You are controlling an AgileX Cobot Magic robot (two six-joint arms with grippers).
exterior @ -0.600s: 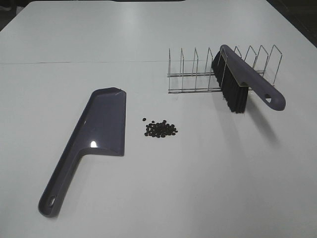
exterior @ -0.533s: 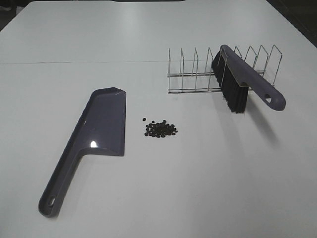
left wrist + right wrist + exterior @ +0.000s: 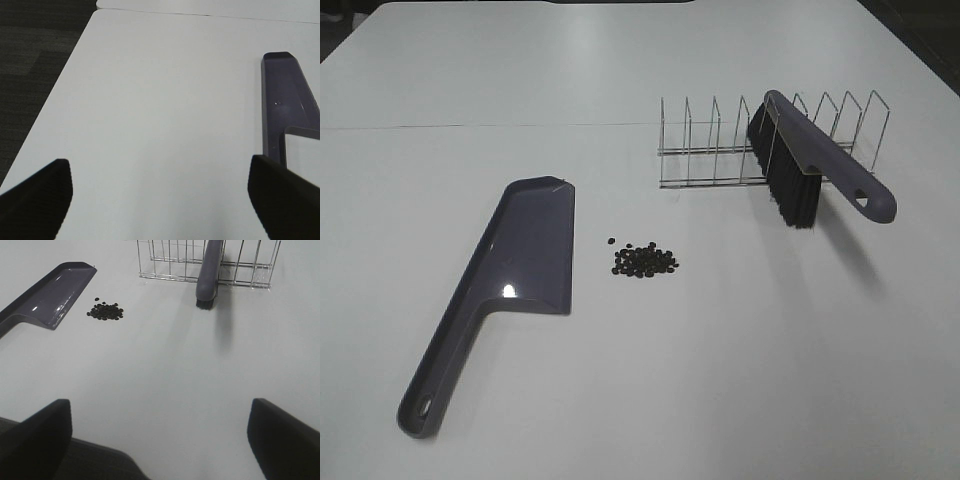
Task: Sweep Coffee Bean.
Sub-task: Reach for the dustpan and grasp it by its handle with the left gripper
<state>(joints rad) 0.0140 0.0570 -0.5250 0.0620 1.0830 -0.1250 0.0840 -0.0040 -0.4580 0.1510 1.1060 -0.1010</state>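
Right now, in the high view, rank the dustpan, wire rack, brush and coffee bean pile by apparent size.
1. dustpan
2. wire rack, nearly equal; farther off, so unsure
3. brush
4. coffee bean pile

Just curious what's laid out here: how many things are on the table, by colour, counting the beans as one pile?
Purple: 2, dustpan and brush
Silver wire: 1, rack
Dark brown: 1, coffee bean pile
Total: 4

A white worktop [image 3: 740,380] carries a purple dustpan [image 3: 525,250] lying flat, a small heap of coffee beans [image 3: 643,261] near its open edge, and a wire rack [image 3: 710,150] standing farther back.
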